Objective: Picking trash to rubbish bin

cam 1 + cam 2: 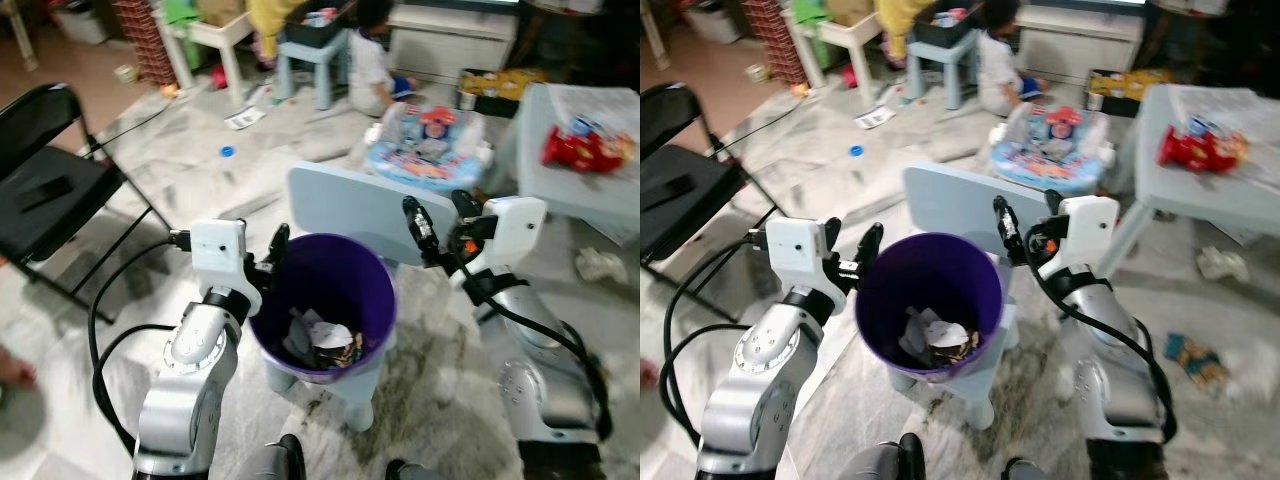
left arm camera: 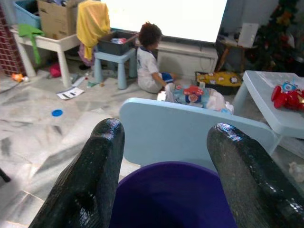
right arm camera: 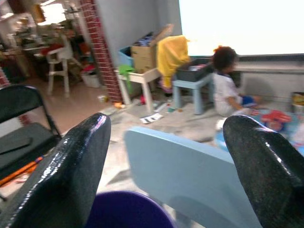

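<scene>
The purple bin [image 1: 322,300] stands on a pale blue chair [image 1: 370,215] (crumpled trash [image 1: 322,342] inside). The left pincer [image 1: 268,262] and right pincer [image 1: 440,225] flank its rim, both spread wide, holding nothing.

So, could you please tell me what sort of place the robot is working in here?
Probably a home living or play room: a person sits on the marble floor by small children's tables, with a red toy nearby.

No legible text or labels
</scene>
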